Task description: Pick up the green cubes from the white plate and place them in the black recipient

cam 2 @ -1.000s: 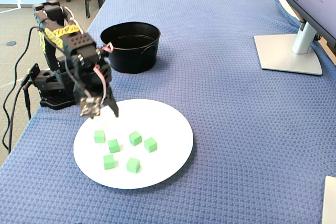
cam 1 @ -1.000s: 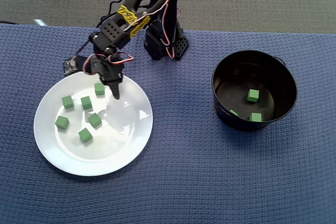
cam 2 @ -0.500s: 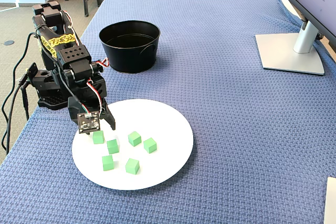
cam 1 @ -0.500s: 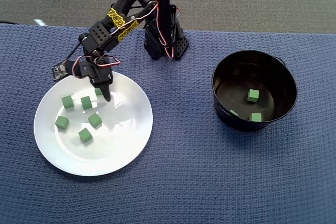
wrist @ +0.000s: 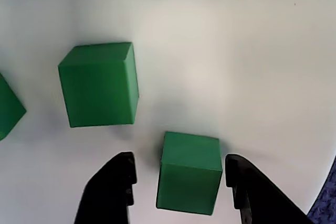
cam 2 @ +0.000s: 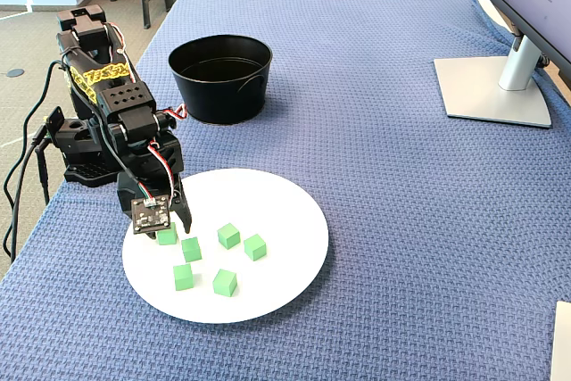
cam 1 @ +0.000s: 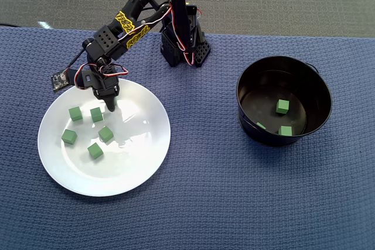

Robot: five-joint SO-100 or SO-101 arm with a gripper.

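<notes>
Only the overhead view shows cubes [cam 1: 283, 106] inside the pot [cam 1: 316, 86]. The gripper [wrist: 181, 182] is spread, one cube [wrist: 189, 172] between its fingers.

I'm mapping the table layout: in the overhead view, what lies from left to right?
White plate holding six green cubes, with the gripper over its upper part → robot arm base → black pot holding more green cubes.
</notes>
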